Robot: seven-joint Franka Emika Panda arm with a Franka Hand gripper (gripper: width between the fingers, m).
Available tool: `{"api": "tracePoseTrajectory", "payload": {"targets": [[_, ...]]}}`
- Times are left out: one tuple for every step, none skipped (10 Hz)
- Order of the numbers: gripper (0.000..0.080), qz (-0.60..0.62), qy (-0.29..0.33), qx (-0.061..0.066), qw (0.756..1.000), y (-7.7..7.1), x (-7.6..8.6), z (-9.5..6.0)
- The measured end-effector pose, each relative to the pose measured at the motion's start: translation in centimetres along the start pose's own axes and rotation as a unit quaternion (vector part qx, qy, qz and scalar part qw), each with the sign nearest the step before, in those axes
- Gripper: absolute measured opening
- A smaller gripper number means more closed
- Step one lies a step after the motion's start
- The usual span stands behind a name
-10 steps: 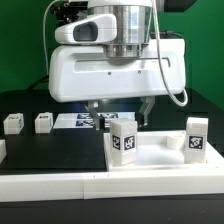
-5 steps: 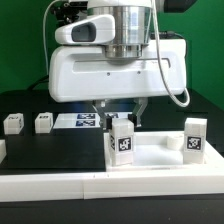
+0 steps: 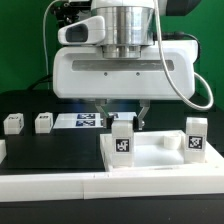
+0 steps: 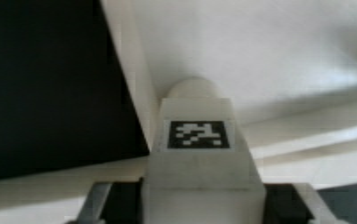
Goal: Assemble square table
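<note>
The square table's white slab (image 3: 160,160) lies at the exterior view's right with two tagged legs standing on it. My gripper (image 3: 122,120) hangs straight over the leg at the slab's left corner (image 3: 123,143) and is shut on its top. The other standing leg (image 3: 196,139) is at the right corner. In the wrist view that held leg (image 4: 200,140) fills the space between the jaws of the gripper (image 4: 201,205), its tag facing the camera, with the slab (image 4: 281,60) behind it. Two loose legs (image 3: 13,123) (image 3: 43,122) lie on the black table at the left.
The marker board (image 3: 75,121) lies flat to the right of the loose legs, under the arm's white body. A long white border bar (image 3: 100,186) runs along the front edge of the black table (image 3: 50,150).
The jaws have drawn in from a wider gap onto the left corner leg. The gripper has stayed in place.
</note>
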State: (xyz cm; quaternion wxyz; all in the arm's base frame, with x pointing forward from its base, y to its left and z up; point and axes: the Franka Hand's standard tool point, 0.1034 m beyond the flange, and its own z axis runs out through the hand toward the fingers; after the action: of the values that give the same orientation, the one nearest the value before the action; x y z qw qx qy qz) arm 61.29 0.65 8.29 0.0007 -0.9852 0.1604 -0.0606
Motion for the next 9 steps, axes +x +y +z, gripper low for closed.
{"api": "tracePoseTrajectory", "payload": {"targets": [[0.0291, 0.051, 0.002, 0.001, 0.999, -0.01, 0.0, 0.02], [0.0291, 0.117, 0.004, 0.004, 0.993, -0.03, 0.01, 0.06], [0.0291, 0.166, 0.007, 0.005, 0.986, -0.05, 0.05, 0.09], [0.0291, 0.231, 0.009, 0.006, 0.973, -0.11, 0.11, 0.11], [0.0291, 0.285, 0.007, 0.01, 0.959, -0.11, 0.14, 0.09], [0.0291, 0.314, 0.005, 0.013, 0.949, -0.14, 0.17, 0.07], [0.0291, 0.331, 0.005, 0.013, 0.944, -0.19, 0.17, 0.07], [0.03, 0.325, 0.005, 0.013, 0.946, -0.19, 0.18, 0.07], [0.03, 0.301, 0.005, 0.013, 0.953, -0.18, 0.17, 0.1]]}}
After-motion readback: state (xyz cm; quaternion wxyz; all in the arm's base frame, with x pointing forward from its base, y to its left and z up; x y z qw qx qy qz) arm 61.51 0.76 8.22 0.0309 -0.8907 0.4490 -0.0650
